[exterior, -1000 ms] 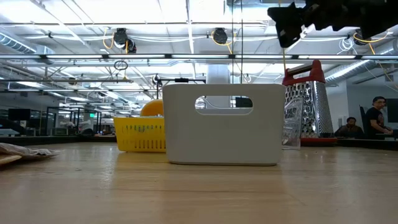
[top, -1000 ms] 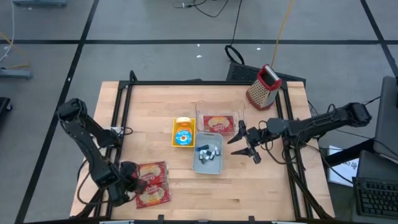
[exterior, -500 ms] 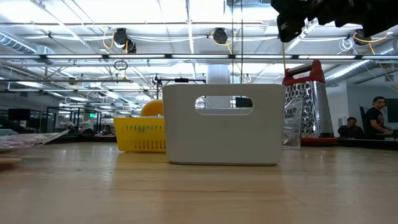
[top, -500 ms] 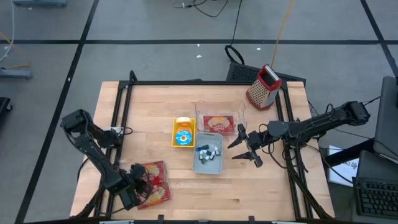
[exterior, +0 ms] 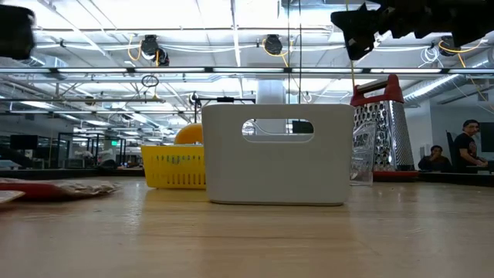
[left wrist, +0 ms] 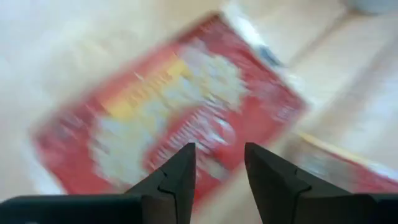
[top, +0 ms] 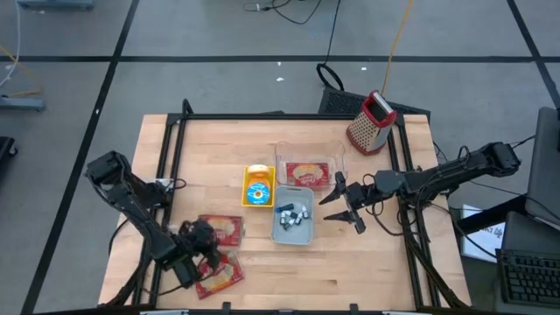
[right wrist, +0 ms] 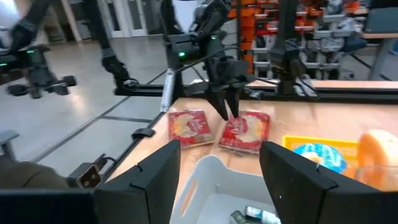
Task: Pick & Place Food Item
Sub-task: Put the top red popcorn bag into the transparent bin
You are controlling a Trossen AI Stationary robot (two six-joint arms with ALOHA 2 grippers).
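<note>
Two red food packets lie flat on the table's near left: one (top: 226,229) farther in, one (top: 219,273) by the near edge; in the right wrist view they lie side by side (right wrist: 189,126) (right wrist: 245,132). My left gripper (top: 206,249) hangs open just over them, pointing steeply down, with the blurred red packet (left wrist: 168,118) below its fingers. My right gripper (top: 337,208) hovers open above the table, to the right of the white bin (top: 293,225). Another red packet lies in the clear tray (top: 308,172).
A yellow basket (top: 258,186) holding a blue-and-white round item stands left of the clear tray. A red cheese grater (top: 372,122) stands at the far right corner. The white bin holds several small things. Bare wood lies along the near edge at the middle and right.
My left gripper has gone toward the table's right and sunk, rolling its wrist. The farther packet, raised by one edge half a second ago in the low view, now lies flat and has shifted toward the far right. The nearer packet has turned a little.
</note>
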